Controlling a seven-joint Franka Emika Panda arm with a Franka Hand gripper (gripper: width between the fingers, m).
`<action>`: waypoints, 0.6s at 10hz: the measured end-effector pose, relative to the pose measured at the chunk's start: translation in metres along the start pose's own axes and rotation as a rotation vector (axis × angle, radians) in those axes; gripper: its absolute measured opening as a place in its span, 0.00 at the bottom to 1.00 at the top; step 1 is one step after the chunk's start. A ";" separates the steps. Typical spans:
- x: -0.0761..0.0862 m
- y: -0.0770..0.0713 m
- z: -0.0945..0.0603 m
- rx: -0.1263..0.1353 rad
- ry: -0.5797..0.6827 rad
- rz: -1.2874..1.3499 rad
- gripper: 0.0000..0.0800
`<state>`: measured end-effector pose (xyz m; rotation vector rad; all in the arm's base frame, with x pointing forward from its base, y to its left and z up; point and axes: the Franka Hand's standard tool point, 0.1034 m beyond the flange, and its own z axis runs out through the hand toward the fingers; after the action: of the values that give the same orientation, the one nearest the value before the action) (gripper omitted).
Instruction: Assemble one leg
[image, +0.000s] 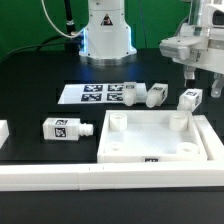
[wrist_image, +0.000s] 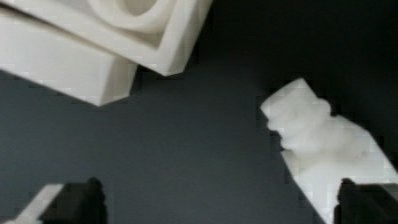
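Legs (image: 67, 128) (image: 131, 93) (image: 156, 95) (image: 190, 99): four, loose; square tray (image: 155, 138): one; end effector (image: 202, 80): one, jaws apart.

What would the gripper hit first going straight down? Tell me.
Probably the leg, which lies under one side of the open gripper; its middle faces bare table. Depth is unclear.

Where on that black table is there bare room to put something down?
Bare table lies to the exterior view's left of the marker board, and between it and the robot base. Crowded: three legs by the tray piece, near the gripper.
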<state>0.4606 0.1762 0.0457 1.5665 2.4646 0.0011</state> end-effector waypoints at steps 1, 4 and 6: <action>0.003 -0.002 0.003 0.002 -0.001 -0.042 0.81; 0.001 -0.003 0.003 0.009 -0.007 -0.037 0.81; 0.005 -0.010 0.003 0.018 -0.014 -0.034 0.81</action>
<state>0.4504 0.1762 0.0402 1.5263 2.4870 -0.0374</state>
